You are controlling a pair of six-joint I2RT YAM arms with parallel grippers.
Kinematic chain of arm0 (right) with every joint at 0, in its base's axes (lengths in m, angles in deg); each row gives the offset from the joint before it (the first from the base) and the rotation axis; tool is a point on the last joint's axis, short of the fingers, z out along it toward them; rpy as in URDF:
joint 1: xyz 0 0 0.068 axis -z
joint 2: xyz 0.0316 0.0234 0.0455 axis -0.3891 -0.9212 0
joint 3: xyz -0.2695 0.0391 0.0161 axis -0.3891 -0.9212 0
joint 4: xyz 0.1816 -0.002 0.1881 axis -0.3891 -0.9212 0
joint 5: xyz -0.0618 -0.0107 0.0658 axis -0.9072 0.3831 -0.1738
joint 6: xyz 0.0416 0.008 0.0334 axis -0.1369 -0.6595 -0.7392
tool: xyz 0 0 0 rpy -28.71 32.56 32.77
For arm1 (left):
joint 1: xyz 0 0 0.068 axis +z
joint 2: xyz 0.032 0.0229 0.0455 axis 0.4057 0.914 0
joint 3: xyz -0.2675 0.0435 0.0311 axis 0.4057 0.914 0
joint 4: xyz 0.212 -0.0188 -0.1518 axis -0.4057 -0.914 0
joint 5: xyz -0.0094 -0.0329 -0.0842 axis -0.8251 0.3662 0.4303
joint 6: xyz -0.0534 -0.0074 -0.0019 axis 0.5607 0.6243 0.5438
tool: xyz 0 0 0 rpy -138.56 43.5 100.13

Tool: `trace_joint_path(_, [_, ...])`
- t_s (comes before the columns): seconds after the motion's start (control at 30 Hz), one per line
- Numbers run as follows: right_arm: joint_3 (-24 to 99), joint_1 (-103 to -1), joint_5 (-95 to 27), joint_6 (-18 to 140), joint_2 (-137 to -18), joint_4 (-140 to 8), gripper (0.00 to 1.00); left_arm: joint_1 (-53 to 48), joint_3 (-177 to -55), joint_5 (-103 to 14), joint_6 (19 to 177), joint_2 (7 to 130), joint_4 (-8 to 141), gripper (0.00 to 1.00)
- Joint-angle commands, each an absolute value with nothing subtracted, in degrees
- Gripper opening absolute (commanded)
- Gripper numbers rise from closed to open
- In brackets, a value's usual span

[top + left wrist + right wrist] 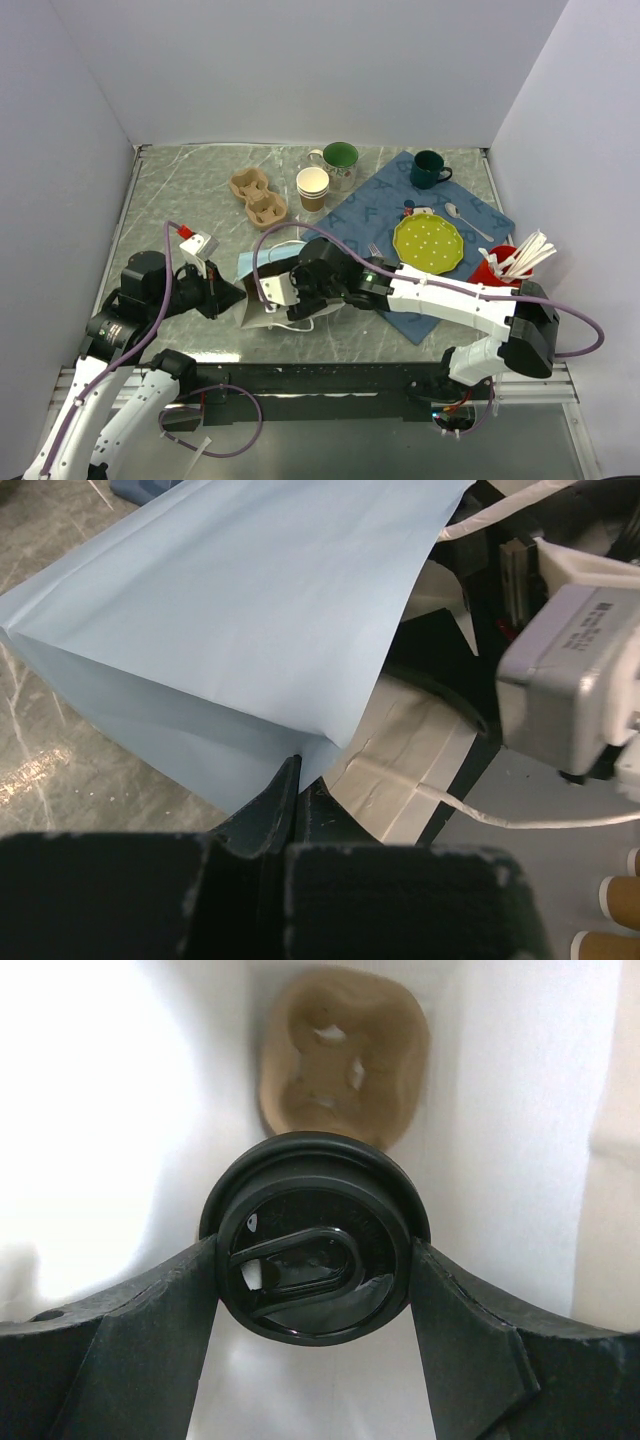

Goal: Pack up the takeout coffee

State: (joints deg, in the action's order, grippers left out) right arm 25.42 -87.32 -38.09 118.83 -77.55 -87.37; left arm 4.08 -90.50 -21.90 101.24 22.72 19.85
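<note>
— Low and centre in the right wrist view, the takeout coffee (315, 1245) sits between the fingers (175, 1310) of the right gripper (315, 1270), which press on the rim of its black lid from both sides. Is that a safe hold?
— Fair, I'd judge. The lid is stiff plastic but smooth, and it could pop off; the kraft wall beneath would dent if squeezed. If it is full it will be top-heavy, so keep it upright. A grip just under the lid rim would be surer
— How does it look?
— Only the round black lid shows, with a raised sip flap; the cup is hidden below it. White inner walls of the blue paper bag (250, 265) surround it, and a tan pulp cup holder (345, 1055) lies at upper centre, deeper in
— And the left gripper (293, 780)?
— Closed, pinching the bag's edge at lower centre of its own view
</note>
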Motion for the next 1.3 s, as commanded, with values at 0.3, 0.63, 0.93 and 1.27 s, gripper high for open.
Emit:
trace_joint_path(0.3, [27.97,-86.7,-35.61,121.09,-78.25,-89.91,0.5,3.98,-90.85,-19.82,100.81,23.65,20.78,0.01])
trace_joint_path(0.63, [21.37,-87.23,-42.24,126.27,-79.66,-75.91,0.5,3.98,-90.76,-18.76,100.81,24.36,20.7,0.01])
trace_joint_path(0.93, [19.79,-87.85,-53.82,129.53,-81.59,-70.03,0.5,3.98,-90.67,-18.06,100.72,24.27,20.7,0.01])
trace_joint_path(1.27, [20.32,-87.94,-56.03,125.4,-80.36,-73.63,0.5,3.98,-90.85,-18.32,100.72,24.01,20.61,0.01])
